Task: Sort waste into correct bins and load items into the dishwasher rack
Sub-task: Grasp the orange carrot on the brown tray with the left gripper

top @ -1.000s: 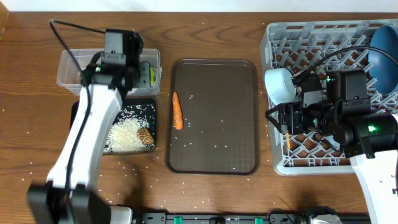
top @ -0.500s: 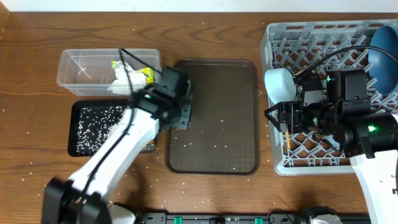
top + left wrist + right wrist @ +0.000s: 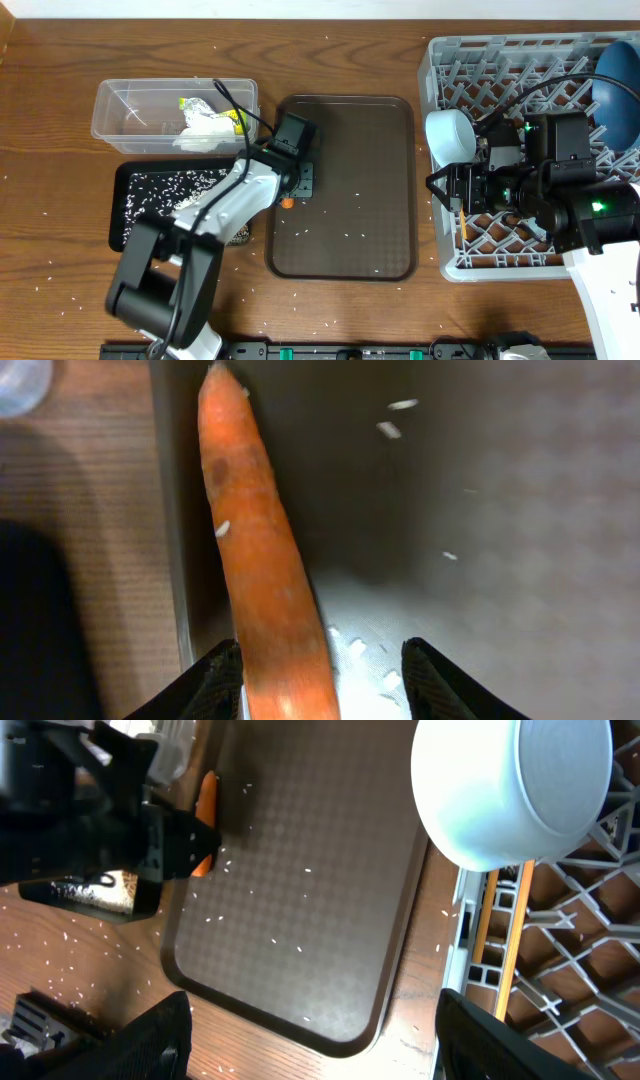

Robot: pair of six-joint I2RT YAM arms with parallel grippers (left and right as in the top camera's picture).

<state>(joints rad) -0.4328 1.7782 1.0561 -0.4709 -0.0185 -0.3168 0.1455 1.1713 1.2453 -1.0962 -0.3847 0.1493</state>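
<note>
Dark brown wooden table (image 3: pixel 50 120), loose white rice (image 3: pixel 160 185) sprinkled all over it. All you get of the room is a pale strip (image 3: pixel 300 6) past the far edge. The small orange carrot (image 3: pixel 255 560) lies along the left edge of the big brown serving tray (image 3: pixel 360 150). The left gripper (image 3: pixel 322 655) is down over it, jaws apart, with the carrot in the gap beside one finger. The right gripper (image 3: pixel 315 1005) hangs spread wide and empty by the left rim of the grey pegged plastic rack (image 3: pixel 520 60), beside the white bowl (image 3: pixel 448 135) in it. The clear plastic tub (image 3: pixel 110 110) and the shallow black tray (image 3: pixel 125 215) sit on the left.
</note>
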